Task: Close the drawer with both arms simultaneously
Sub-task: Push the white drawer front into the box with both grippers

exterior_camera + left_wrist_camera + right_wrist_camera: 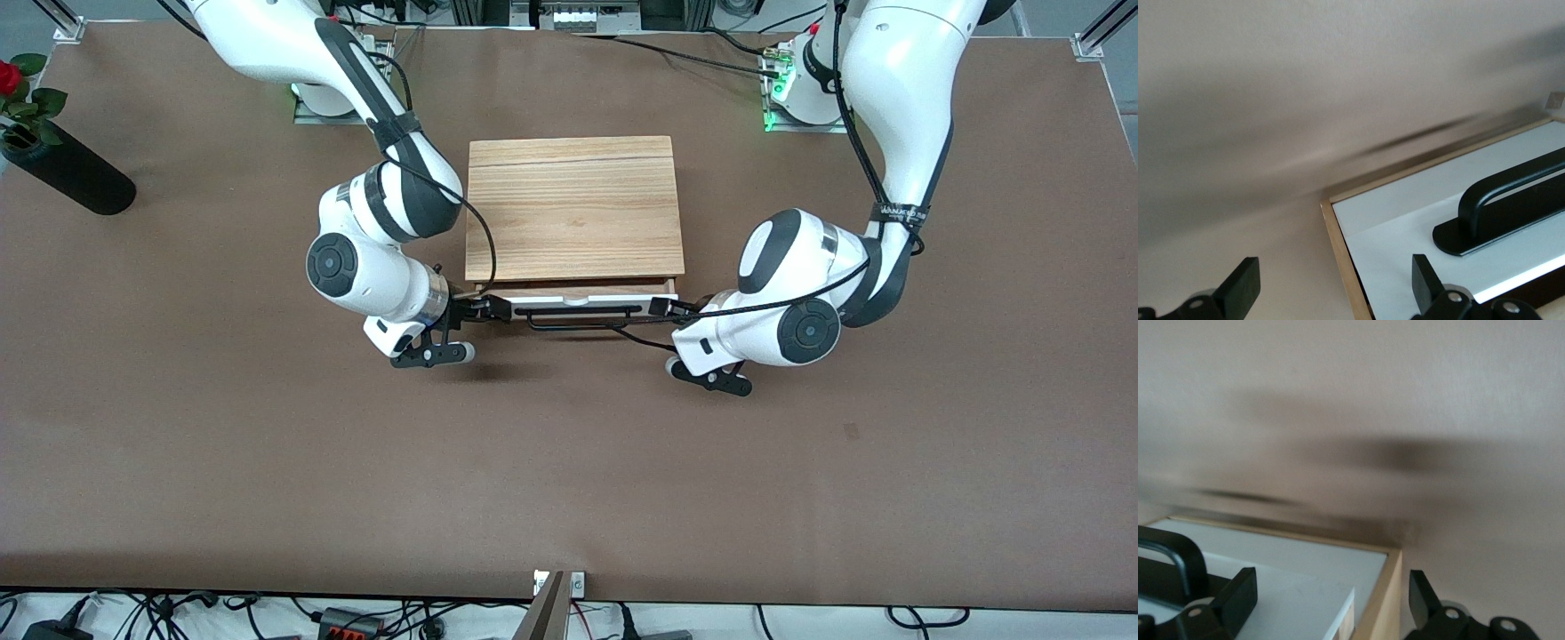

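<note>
The drawer [582, 303] has a white front panel and a black bar handle [578, 324]. It sticks out a little from the oak-grain box [573, 209], on the side nearer the front camera. My right gripper [487, 308] is open at the panel's end toward the right arm. In the right wrist view its fingers [1238, 597] straddle the panel's corner [1338, 600]. My left gripper [669, 308] is open at the panel's other end. In the left wrist view its fingers [1425, 283] straddle the wooden edge [1341, 253] beside the white panel [1405, 227] and handle [1511, 200].
A black vase [67, 173] with a red rose [9, 78] lies at the right arm's end of the table. The brown table [569, 480] runs wide between the drawer and the front edge.
</note>
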Motion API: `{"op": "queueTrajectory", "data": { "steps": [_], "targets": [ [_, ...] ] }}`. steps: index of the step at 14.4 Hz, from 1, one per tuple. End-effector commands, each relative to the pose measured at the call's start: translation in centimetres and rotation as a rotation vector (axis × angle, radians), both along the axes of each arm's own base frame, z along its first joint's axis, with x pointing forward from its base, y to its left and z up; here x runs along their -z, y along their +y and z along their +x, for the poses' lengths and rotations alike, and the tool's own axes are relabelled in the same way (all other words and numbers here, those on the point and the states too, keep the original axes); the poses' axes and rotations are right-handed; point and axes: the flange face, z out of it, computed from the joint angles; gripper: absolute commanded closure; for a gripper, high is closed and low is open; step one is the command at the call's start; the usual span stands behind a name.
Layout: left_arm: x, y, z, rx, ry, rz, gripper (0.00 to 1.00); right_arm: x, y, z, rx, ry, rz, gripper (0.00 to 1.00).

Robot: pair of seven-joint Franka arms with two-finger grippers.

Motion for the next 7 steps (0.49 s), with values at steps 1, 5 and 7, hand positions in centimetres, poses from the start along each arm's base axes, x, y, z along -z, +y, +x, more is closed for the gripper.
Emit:
{"op": "queueTrajectory", "data": {
  "steps": [1,5,7],
  "targets": [
    [0.1,-0.8,-0.6,0.016,0.041,-0.022,0.0,0.5,-0.3,-1.3,-0.019,0.073,-0.016,0.0],
    [1.0,-0.7,-1.0,0.016,0.084,-0.024,0.0,0.6,-0.5,-1.7,-0.031,0.117,-0.026,0.0],
    [1.5,-0.6,-1.2,0.019,0.105,-0.018,0.0,0.6,-0.5,-2.0,-0.034,0.14,-0.031,0.0]
  ]
}}
